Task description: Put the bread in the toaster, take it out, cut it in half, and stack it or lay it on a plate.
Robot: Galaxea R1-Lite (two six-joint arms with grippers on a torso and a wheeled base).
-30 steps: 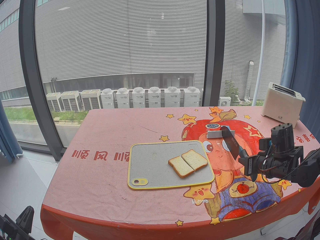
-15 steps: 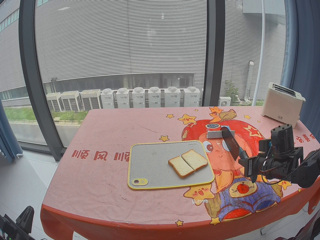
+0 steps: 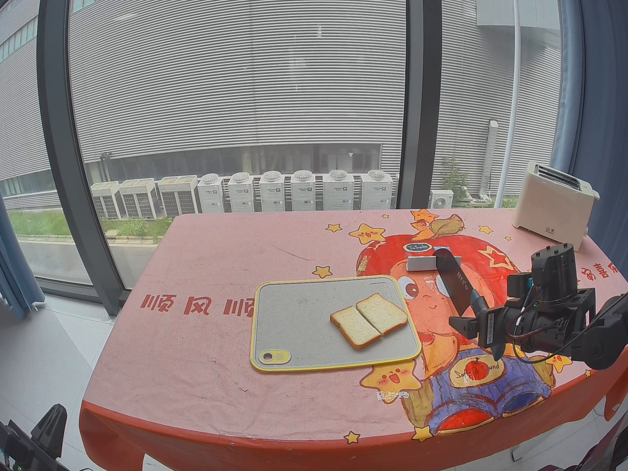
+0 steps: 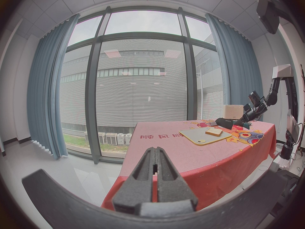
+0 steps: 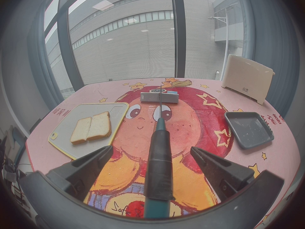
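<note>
Bread point(image 3: 369, 320) lies cut in two on the cutting board point(image 3: 294, 322) near the middle of the table point(image 3: 196, 263), the halves side by side and touching.

Your right gripper point(image 5: 151, 149) hovers just to the right of the board. A moment ago its fingers point(image 5: 92, 163) were clamped on the knife point(image 3: 453, 279). Now they are spread wide, with the handle lying loose between them. The blade points away from you, its tip at the small grey knife rest point(image 5: 159, 97).

That release suggests the cutting step is over and the knife is being put down. You probably need to back the gripper off without dragging the handle along.

What remains is moving the halves to the plate point(image 5: 249, 129), a dark square dish to the right of the gripper, well apart from the board. The toaster point(image 3: 555, 204) stands at the far right corner.

Your left gripper point(image 4: 155, 175) hangs low, off the table's left side, fingers pressed together on nothing.
</note>
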